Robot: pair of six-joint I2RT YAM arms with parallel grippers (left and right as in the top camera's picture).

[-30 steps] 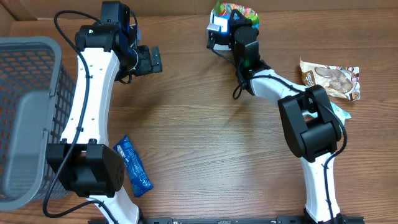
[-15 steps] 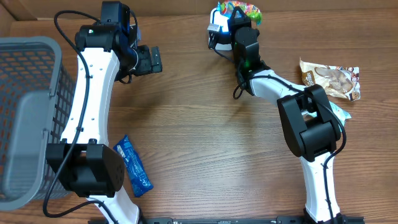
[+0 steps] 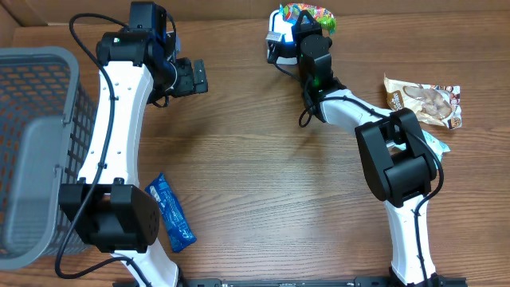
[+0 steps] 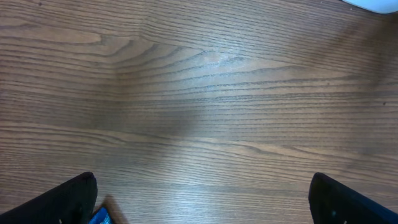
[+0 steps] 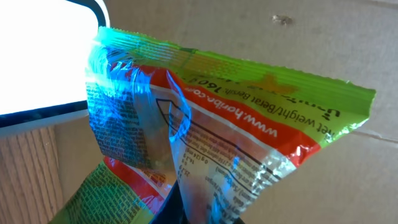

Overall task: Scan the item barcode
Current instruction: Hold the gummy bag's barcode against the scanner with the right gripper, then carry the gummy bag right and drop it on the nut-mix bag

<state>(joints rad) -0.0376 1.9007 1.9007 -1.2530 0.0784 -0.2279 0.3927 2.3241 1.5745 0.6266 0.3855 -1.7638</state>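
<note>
- My right hand (image 5: 180,208), largely hidden under the crinkled green-and-red foil snack bag (image 5: 236,124), is clamped on it; through the blue glare I cannot read any barcode.
- The bag is held up at the wooden bench (image 3: 255,159)'s far edge.
- My left hand (image 4: 208,202) stands spread wide apart above bare wood.

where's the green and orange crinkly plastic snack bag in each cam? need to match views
Overhead: green and orange crinkly plastic snack bag at the top edge, right of centre.
Left wrist: not in view, only bare wood.
Right wrist: the bag fills the centre, close up.
Shared landmark: white panel just left of the bag overhead; top left in the right wrist view.
</note>
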